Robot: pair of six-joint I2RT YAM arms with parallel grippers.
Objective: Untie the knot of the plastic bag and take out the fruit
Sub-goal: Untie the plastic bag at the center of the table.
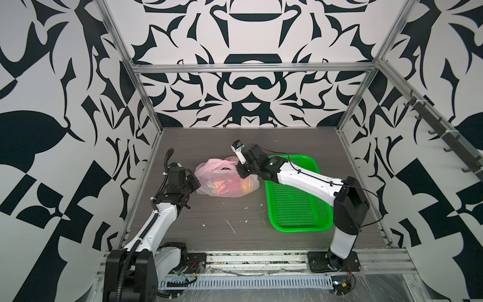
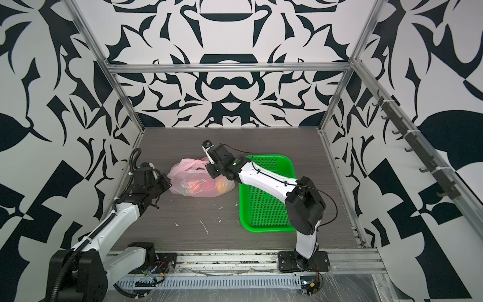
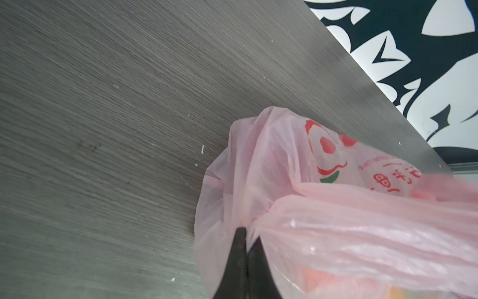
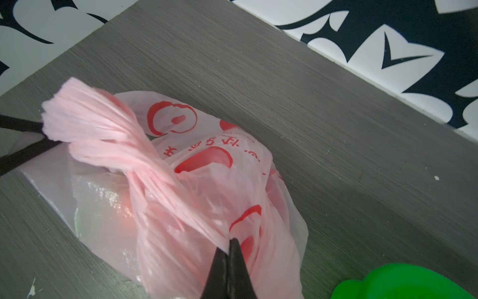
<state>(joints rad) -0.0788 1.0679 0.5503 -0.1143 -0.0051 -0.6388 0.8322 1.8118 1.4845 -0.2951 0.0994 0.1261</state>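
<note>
Top views: grey table (image 1: 235, 235), green basket (image 1: 300, 229) on robot's right, pink bag (image 1: 224, 183) just beside it, fruit (image 1: 247, 186) showing thru the film, all inside. Knot (image 4: 155, 176) not yet undone. Left gripper (image 3: 248, 234) clamped on gathered film at bag's edge; right gripper (image 4: 227, 246) pinched tight on the twisted tie. Step in hand, apparently: untying. Next move prob. needs a steady pull apart w/o tearing film
</note>
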